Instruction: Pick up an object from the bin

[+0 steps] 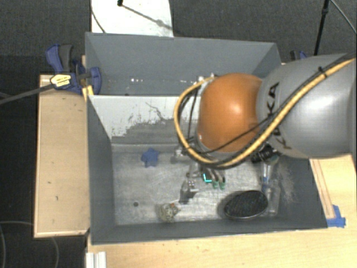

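Grey scratched bin [134, 188] amid dark carpet [33, 15]

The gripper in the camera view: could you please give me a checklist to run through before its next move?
1. Gripper is down inside the bin: ok.
2. A nearby thing to pick is identified: ok. The speckled grey lump lies by the front wall.
3. Gripper is centred over that lump: not ok. In the view it sits up and to the right of the lump.
4. Gripper is touching the lump: cannot tell.
5. Black oval mesh piece is apart from the gripper, on its right: ok.
6. Blue piece is out of the way, at the left rear: ok.
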Available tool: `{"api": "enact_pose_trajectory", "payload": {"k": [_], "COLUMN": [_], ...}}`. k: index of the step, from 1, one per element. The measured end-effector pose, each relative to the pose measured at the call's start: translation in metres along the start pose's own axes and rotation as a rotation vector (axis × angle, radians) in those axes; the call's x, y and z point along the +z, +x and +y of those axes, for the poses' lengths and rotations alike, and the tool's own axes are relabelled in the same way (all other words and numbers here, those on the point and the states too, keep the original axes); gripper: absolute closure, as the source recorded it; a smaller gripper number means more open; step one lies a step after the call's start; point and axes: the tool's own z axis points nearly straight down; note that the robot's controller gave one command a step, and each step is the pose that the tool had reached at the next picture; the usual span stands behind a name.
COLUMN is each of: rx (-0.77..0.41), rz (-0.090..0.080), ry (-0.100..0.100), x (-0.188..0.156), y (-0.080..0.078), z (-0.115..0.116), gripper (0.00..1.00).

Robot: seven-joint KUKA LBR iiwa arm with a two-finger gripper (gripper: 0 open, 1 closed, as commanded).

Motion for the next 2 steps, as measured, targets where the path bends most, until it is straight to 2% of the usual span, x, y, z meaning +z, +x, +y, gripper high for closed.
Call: {"api": "enact_pose_trajectory", "payload": {"k": [1,2], "rx": [-0.183,-0.421], "rz": [-0.003,-0.005], "ry": [0.003,0.003], "x": [0.079,0.056], "y": [-0.032,0.018], "z": [-0.105,-0.160], "gripper": [0.00,0.00]}}
